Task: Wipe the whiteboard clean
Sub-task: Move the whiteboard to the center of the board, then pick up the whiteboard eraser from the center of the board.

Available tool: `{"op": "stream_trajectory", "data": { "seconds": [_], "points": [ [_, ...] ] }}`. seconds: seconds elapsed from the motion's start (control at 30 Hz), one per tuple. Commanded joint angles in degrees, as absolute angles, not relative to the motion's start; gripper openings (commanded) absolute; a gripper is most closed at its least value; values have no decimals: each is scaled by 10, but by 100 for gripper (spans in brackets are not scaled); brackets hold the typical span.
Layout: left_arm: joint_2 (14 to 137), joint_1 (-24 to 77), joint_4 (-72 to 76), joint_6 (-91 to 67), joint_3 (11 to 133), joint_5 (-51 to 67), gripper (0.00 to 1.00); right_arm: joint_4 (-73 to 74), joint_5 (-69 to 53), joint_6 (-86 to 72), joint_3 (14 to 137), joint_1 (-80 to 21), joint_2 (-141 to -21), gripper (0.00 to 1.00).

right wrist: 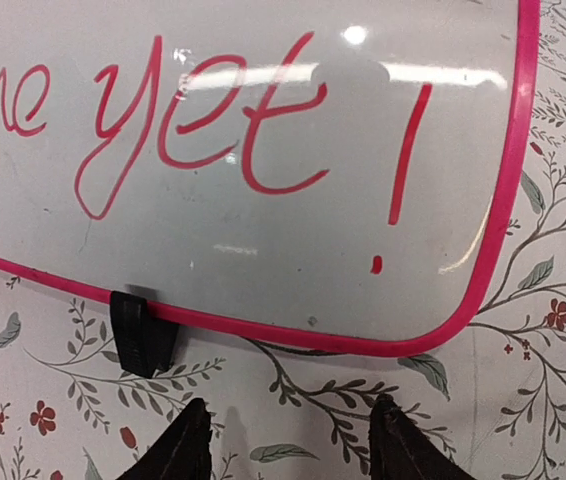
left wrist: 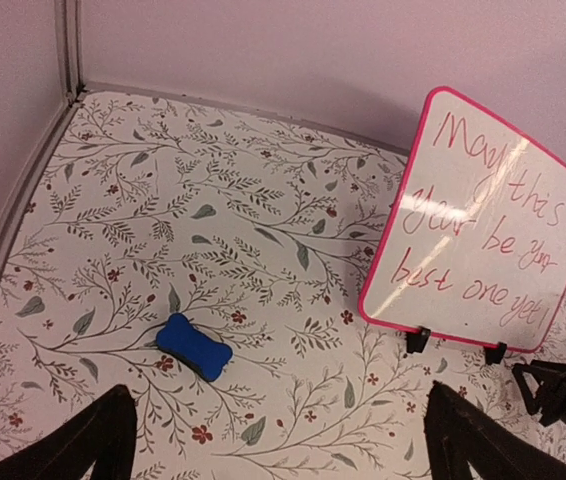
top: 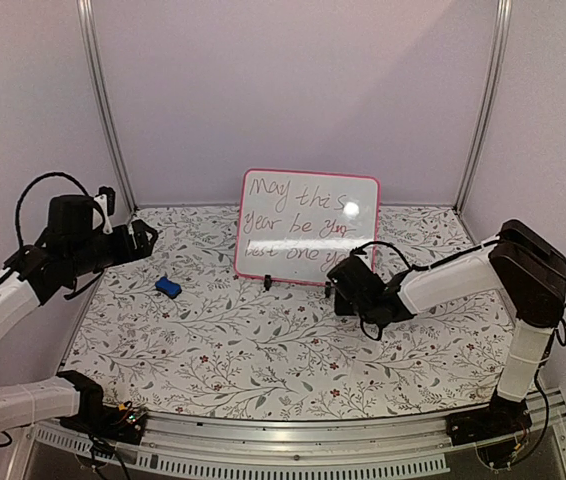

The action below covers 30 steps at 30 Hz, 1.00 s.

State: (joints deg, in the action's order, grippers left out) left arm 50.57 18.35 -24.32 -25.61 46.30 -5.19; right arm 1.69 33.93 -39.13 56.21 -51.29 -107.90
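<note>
The whiteboard (top: 306, 226) stands upright on two black feet at the back middle of the table, pink-framed, with red handwriting. It also shows in the left wrist view (left wrist: 478, 225) and the right wrist view (right wrist: 263, 170). A small blue eraser block (top: 168, 287) lies on the table left of the board; it also shows in the left wrist view (left wrist: 194, 346). My left gripper (top: 146, 241) is open and empty, raised above and left of the eraser. My right gripper (top: 341, 283) is open and empty, just in front of the board's lower right corner.
The table (top: 263, 350) has a floral cover. Metal posts (top: 103, 100) stand at the back corners against pale walls. A metal rail (top: 313, 440) runs along the near edge.
</note>
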Motion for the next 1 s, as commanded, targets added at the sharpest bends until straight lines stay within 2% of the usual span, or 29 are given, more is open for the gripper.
{"op": "stream_trajectory", "data": {
  "seconds": [0.0,0.23,0.33,0.43,0.97],
  "points": [
    [535,190,-310,-349,493,-113,100,-29,314,-348,534,-511,-1029,58],
    [602,191,-344,-452,484,-160,100,-39,289,-319,515,-520,-975,75],
    [616,192,-333,-493,469,-168,100,-33,290,-301,519,-531,-958,91],
    [648,194,-335,-531,465,-184,100,-22,290,-287,527,-537,-944,99],
    [865,205,-293,-599,505,-172,100,-27,281,-267,514,-545,-898,99]
  ]
}}
